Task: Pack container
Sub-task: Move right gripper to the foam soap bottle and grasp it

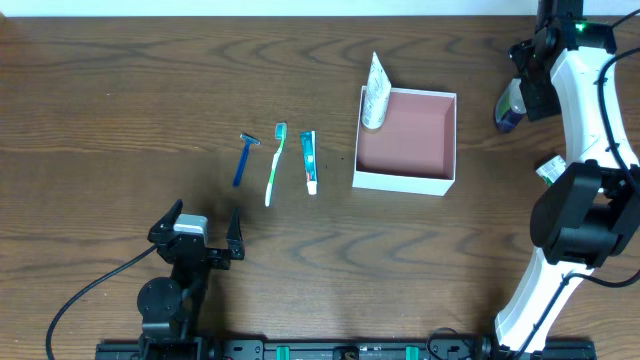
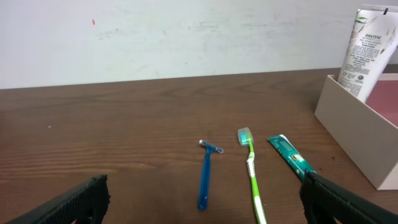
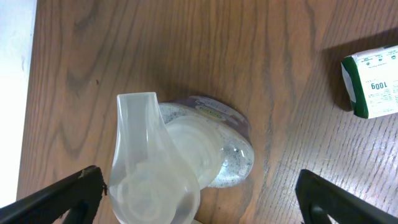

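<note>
The container point(image 1: 400, 182) is a square white box with a pink inside, right of the table's middle; its wall also shows in the left wrist view point(image 2: 354, 137). A white Pantene tube point(image 1: 374, 92) point(image 2: 367, 46) leans in its back left corner. A blue razor point(image 1: 243, 160) point(image 2: 205, 174), a green toothbrush point(image 1: 274, 165) point(image 2: 252, 171) and a toothpaste tube point(image 1: 309, 160) point(image 2: 287, 154) lie side by side left of it. My left gripper point(image 1: 197, 235) point(image 2: 202, 190) is open and empty, in front of them. My right gripper point(image 1: 522, 92) point(image 3: 199, 183) is open, straddling a clear pump bottle point(image 1: 508, 110) point(image 3: 230, 149) from above.
A small white and green box point(image 1: 551, 170) point(image 3: 372, 82) lies on the table right of the container, near the right arm's forearm. The table's back edge meets a white wall behind the toiletries.
</note>
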Tool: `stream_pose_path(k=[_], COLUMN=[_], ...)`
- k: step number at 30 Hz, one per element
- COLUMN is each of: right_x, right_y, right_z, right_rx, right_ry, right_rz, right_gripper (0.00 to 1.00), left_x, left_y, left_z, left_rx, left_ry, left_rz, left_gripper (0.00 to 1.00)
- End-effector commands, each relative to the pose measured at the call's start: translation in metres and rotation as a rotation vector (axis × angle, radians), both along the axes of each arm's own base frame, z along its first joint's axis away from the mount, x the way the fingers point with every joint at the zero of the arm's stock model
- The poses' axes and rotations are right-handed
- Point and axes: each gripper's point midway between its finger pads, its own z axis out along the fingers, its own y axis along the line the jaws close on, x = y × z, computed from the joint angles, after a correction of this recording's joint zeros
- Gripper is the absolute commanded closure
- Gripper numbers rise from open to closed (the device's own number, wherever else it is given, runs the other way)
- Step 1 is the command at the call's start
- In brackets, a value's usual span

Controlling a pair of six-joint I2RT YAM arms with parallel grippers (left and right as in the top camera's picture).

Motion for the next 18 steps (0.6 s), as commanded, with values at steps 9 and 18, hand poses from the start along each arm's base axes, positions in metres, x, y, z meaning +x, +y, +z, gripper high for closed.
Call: stream_pose_path(k=[9, 18], right_x=[0.0013, 0.0011], right_y=[-0.0120, -0.0181], right_z=[-0.0154, -0.0145], right_rx=[-0.020, -0.035], right_ry=[0.022, 0.020], right_rz=[-0.025, -0.032], right_gripper=[0.35, 0.48], left_x=[0.0002, 0.0002], left_y=[0.0001, 0.0001], left_z=[-0.0155, -0.0155], left_rx=[-0.002, -0.002], left_ry=[0.036, 0.036], left_rz=[-0.002, -0.002], left_gripper=[0.02, 0.02])
